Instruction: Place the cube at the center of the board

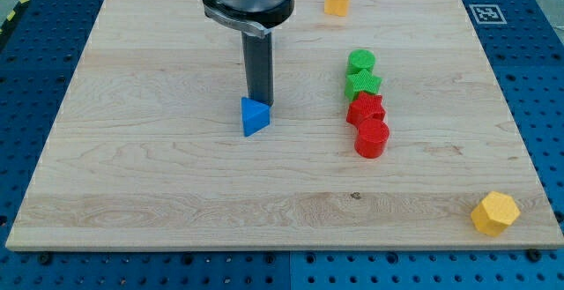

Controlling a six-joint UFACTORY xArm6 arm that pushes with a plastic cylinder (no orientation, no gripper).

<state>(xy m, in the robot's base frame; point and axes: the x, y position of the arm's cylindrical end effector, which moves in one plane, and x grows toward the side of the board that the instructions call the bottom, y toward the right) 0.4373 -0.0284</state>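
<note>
Dark rod tool (259, 70) comes down from a grey collar at the view's top. It's a plain rod with no jaws, so there is no wide or narrow state, and it holds nothing. My tip (260, 103) sits at the upper edge of the blue block (255, 117), touching or just shy of it, can't tell which. The blue block looks like a triangular wedge and lies on the wooden worktop (159, 175), left of the middle.

To the view's right of the blue block is a tight column, the blocks touching one another. From top to bottom: green rounded block (360, 61), green star (363, 84), red star-like block (365, 109), red cylinder (371, 137).

Far up and right of the blue block, near the worktop's top edge, is a small yellow block (336, 0). Far down and right, at the corner, is a yellow hexagon (494, 212).

Cube: can't tell which block it is, no shape reads clearly as one.
</note>
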